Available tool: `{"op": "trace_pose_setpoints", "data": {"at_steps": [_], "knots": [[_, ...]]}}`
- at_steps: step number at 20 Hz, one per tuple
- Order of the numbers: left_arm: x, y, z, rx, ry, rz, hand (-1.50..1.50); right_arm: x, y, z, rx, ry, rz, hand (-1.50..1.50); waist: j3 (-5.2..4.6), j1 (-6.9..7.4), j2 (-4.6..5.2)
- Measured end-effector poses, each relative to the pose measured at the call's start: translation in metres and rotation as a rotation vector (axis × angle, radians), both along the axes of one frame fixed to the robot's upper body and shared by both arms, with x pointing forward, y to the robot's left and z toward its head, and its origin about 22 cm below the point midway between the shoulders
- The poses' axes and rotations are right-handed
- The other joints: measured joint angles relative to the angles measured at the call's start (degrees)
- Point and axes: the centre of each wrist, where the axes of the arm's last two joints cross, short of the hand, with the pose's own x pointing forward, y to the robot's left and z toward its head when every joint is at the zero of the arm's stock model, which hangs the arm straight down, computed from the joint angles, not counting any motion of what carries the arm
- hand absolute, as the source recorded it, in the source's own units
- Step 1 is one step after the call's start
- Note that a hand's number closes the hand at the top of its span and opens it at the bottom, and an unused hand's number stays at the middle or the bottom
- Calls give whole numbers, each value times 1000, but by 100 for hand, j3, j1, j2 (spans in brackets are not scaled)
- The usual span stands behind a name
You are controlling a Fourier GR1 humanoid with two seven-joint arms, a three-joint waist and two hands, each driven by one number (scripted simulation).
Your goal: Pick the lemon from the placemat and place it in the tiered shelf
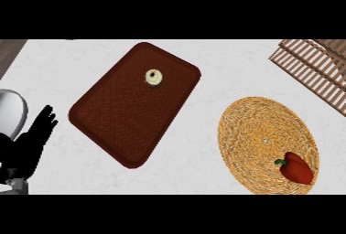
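Lemon (154,77): pale, small, lying on the brown placemat (121,119), near its far end.
Handling: likely light, firm, rounded, apt to roll; grasp across its middle.
Left hand (34,137): fingers straight, holding nothing, at left edge.
Right hand: unseen.
Shelf (314,68): far right corner.

Pale round lemon (154,77) on dark red-brown placemat (128,114), slatted wooden tiered shelf (314,68) at upper right

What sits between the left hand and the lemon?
In the head view, only bare counter and brown placemat separate the left hand from the lemon.
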Motion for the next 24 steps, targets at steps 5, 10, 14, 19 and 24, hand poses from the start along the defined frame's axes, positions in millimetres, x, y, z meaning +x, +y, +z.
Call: {"op": "trace_pose_setpoints", "data": {"at_steps": [5,10,14,19,24], "knots": [[0,1,1,-6,3,-5,0,10,-17,27,-56,42,-70,150,2,18,5],[3,0,4,-7,2,-10,0,26,-32,43,-64,99,-115,150,5,37,14],[5,2,8,-7,1,-13,0,37,-53,36,-78,140,-173,150,5,34,19],[4,-3,5,-10,-4,-15,0,53,-76,32,-100,185,-238,150,8,47,23],[2,0,4,-6,-2,-15,0,64,-110,17,-78,191,-270,150,9,56,30]]}}
